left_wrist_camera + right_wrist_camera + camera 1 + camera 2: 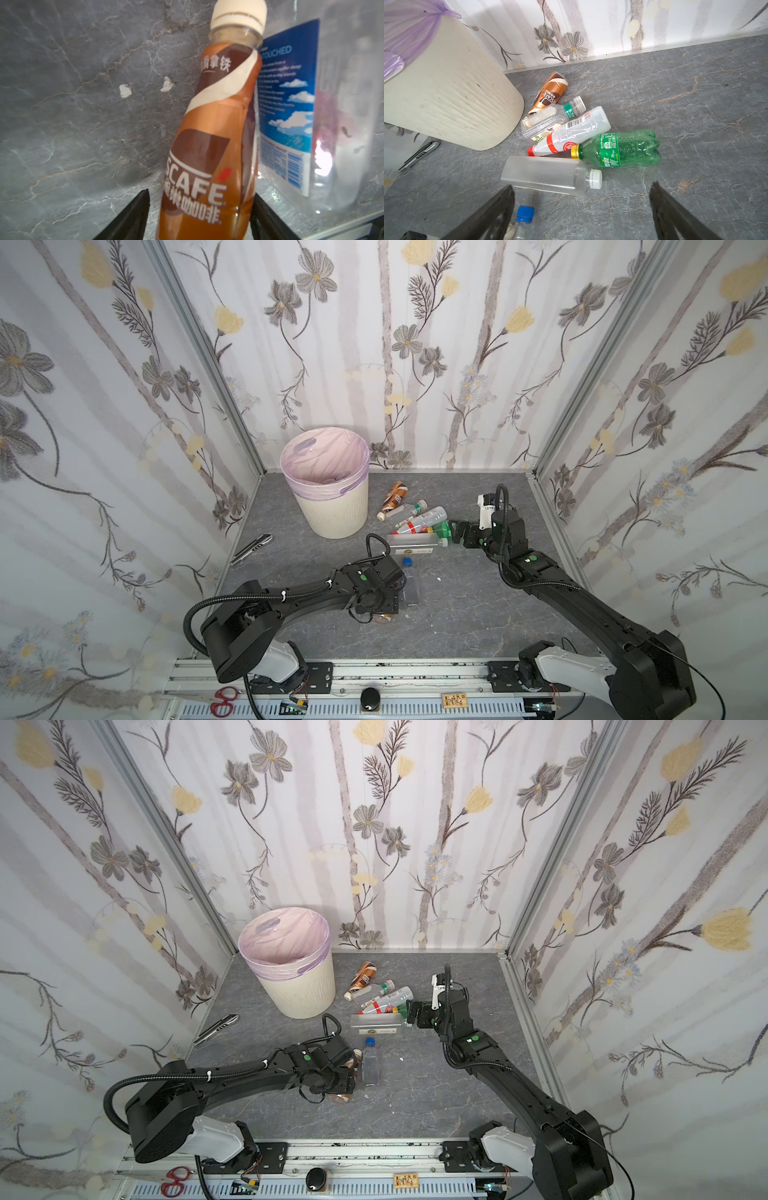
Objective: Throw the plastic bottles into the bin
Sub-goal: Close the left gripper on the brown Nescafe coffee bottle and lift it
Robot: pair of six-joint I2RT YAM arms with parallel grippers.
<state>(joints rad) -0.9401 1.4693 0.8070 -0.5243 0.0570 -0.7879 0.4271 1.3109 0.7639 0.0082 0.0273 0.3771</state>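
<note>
My left gripper [201,193] straddles a brown coffee bottle [216,128] that lies on the grey floor. One finger rests against it and a sliver of floor shows beside the other. Touching it is a clear blue-capped bottle [409,580]. The cream bin [336,514] with its lilac bag stands at the back left. Right of it is a pile: another brown bottle [550,93], a green-labelled clear one [546,118], a red-capped one [571,135], a green one [623,149] and a square white-capped one [546,174]. My right gripper [582,186] is open and empty just short of that pile.
A silver utility knife [251,548] lies by the left wall, near the bin's foot. Red scissors [222,701] sit on the front rail, off the floor. Flowered walls close in the floor on three sides.
</note>
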